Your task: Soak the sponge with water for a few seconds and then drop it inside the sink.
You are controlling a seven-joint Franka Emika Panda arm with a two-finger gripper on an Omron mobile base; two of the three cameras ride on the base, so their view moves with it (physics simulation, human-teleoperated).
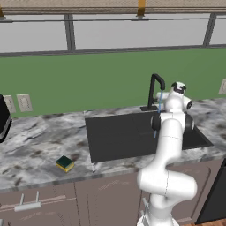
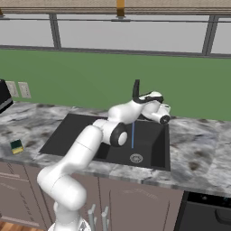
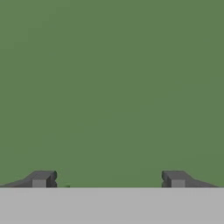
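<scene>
Marble counter (image 1: 39, 141), green wall (image 3: 112, 87) behind, water (image 2: 132, 134) running.
The sponge (image 1: 65, 163) sits on the counter left of the sink (image 1: 119, 137), well apart from my gripper (image 3: 108, 178), jaws spread wide, empty, facing the wall.

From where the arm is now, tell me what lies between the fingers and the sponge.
The faucet and its running water are on the way. The sponge lies alone on the marble counter, left of the sink. The open gripper faces the green wall up by the faucet, so its way back leads past the faucet and its running water, over the open basin and bare counter.
</scene>
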